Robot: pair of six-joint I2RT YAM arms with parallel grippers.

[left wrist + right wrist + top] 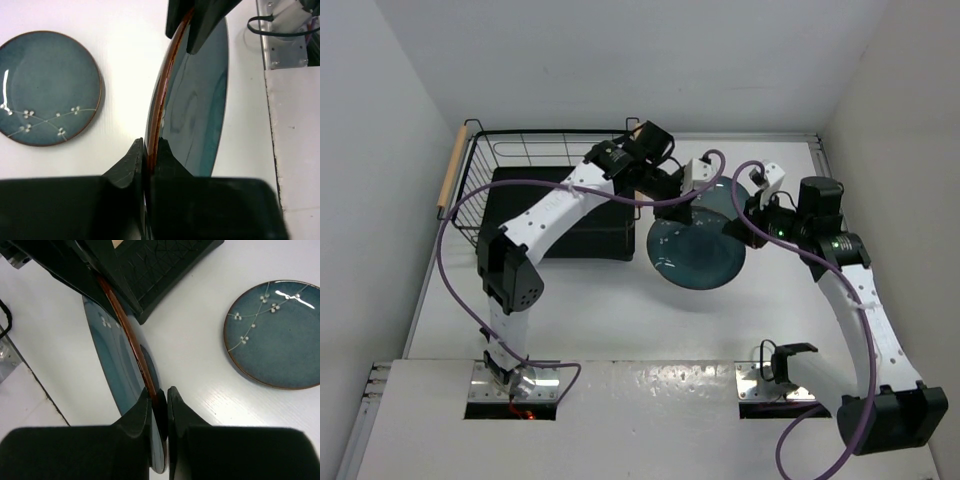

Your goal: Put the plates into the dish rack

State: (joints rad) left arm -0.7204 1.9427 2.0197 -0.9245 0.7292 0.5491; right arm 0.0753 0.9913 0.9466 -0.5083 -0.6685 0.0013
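I have both tools on the larger plate [695, 255]. The left tool [146, 150] is pinched on one side of its brown rim and the right tool [159, 395] is clamped close by on the same side. The plate is tipped up on edge between them, off the worktop [620, 310], just right of the dish rack [550, 133].

The smaller plate [47, 87] lies flat on the worktop close beside the held one, on its far side, with its white blossom sprig facing up. From above, the tools and the larger plate cover most of it.

The rack sits at the far left corner with one wooden handle [453, 170] along its left side. My left arm reaches across its right end, so the forearm hides that edge of the wire basket. The corner of the black tray base [165, 265] is near the plate's rim. A purple cable [450, 215] loops out over the rack's left part.

The worktop is glossy white, and plain pale walls [620, 60] close it in on three sides.
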